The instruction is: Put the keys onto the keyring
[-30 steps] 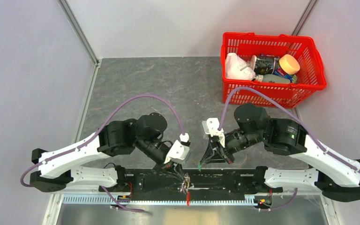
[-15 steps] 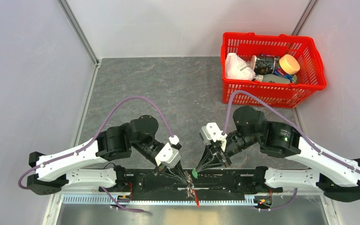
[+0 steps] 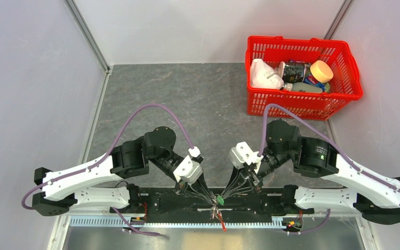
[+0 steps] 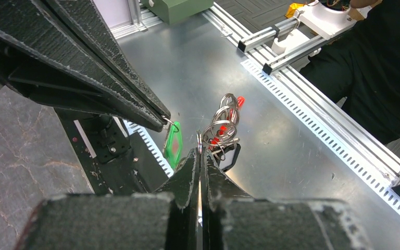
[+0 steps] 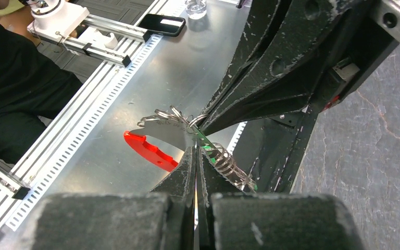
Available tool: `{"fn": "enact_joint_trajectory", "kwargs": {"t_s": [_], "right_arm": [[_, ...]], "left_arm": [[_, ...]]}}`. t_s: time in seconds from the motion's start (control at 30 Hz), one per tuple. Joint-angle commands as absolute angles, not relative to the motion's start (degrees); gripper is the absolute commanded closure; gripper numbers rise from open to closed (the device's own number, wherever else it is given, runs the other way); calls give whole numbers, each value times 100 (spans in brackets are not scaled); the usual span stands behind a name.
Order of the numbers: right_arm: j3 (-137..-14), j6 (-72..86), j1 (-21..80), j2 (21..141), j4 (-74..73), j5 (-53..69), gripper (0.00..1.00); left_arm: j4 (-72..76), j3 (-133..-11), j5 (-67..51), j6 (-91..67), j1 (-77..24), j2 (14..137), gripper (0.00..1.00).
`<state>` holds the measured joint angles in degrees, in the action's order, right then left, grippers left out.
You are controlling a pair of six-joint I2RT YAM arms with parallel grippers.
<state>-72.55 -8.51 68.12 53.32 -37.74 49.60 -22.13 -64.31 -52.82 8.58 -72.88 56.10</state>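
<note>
Keys (image 3: 216, 209) and keyring (image 3: 222, 225) sit between left gripper (image 4: 199, 151) and right gripper (image 5: 194, 149) at the table's (image 3: 187, 104) near edge, with the basket (image 3: 291, 107) far right.

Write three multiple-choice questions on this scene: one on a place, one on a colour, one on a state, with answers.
1. The red basket stands at: A) far right, B) near left, C) between the arms.
2. The tag on the key in the right gripper is: A) yellow, B) green, C) blue.
3. The left gripper is: A) wide open, B) out of view, C) shut on a thin metal ring.
Answers: 1 A, top view shows it in the far right corner; 2 B, left wrist view shows green; 3 C, its jaws meet on the ring.
</note>
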Motion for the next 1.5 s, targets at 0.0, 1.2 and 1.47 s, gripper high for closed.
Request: {"fn": "enact_joint_trajectory", "kwargs": {"t_s": [0.0,1.2,1.47], "right_arm": [[-7359,-949,6920,5346,-3600,5150,100],[-8199,-1692,7504,5817,-4412,4737,100],[-8382,-1805,7668,5945,-4515,4635,100]], "left_arm": [[-1776,-6504,-5286,658,-7321,5514,98],[-1492,-6319,-5915,480,-7321,5255,98],[-1356,-6303,-6022,376,-7315,5290,98]]}}
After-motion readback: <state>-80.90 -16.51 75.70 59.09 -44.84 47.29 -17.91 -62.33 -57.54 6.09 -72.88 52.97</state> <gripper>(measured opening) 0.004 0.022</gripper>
